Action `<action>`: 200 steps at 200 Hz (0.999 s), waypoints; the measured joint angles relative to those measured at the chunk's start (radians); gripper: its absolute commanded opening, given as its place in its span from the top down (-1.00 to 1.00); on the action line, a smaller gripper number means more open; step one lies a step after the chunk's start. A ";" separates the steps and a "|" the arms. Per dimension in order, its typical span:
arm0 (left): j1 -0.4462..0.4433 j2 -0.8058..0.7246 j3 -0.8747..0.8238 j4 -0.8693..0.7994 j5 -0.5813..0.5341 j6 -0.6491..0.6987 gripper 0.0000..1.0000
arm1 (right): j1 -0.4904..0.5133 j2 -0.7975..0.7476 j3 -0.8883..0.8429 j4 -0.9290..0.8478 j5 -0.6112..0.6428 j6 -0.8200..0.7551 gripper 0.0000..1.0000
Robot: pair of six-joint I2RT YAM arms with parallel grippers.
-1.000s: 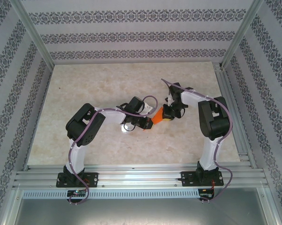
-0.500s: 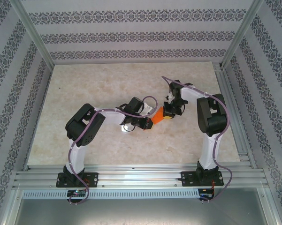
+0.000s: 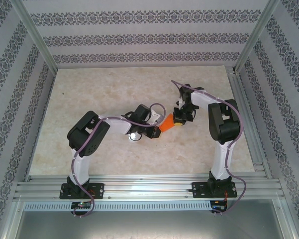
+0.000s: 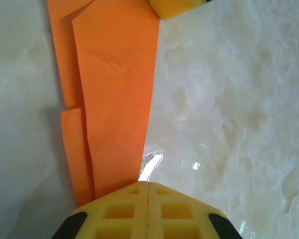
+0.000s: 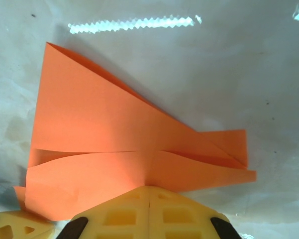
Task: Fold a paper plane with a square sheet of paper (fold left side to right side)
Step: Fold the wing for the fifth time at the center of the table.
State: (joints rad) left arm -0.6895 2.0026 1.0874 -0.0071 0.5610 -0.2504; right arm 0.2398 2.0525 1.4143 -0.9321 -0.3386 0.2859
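**Orange paper plane, part-folded, centre of table**

Paper plane (image 5: pixel 114 124): bright orange, lying flat on marble-pattern table (image 3: pixel 89 94), overlapping flaps and creases showing, set between both grippers.
Left gripper (image 4: pixel 148 183): fingers closed with no gap, tips meeting one end of the paper.
Right gripper (image 5: pixel 149 188): likewise closed tight, tips on the paper's long edge.
Pinched or merely pressed down: cannot tell for either.

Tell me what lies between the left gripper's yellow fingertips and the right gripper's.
Folded bright orange paper spans that stretch, from the left gripper to the right gripper; the top external and left wrist views show it.
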 measured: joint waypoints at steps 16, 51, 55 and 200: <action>0.000 -0.018 -0.022 0.001 -0.010 0.003 0.90 | 0.000 0.000 0.000 0.000 0.000 0.000 0.98; 0.000 -0.048 -0.064 0.010 -0.027 0.007 0.90 | 0.000 0.000 0.000 0.000 0.000 0.000 0.99; 0.000 -0.051 -0.069 0.012 -0.028 0.008 0.90 | 0.000 0.000 0.000 0.000 0.000 0.000 0.99; 0.004 -0.144 -0.198 0.033 -0.046 0.010 0.90 | -0.016 0.000 0.039 -0.022 0.141 -0.001 0.98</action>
State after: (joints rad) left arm -0.6853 1.8584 0.8898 0.0261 0.5148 -0.2401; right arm 0.2241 2.0525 1.4532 -0.9543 -0.1978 0.2852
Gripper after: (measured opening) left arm 0.055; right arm 0.042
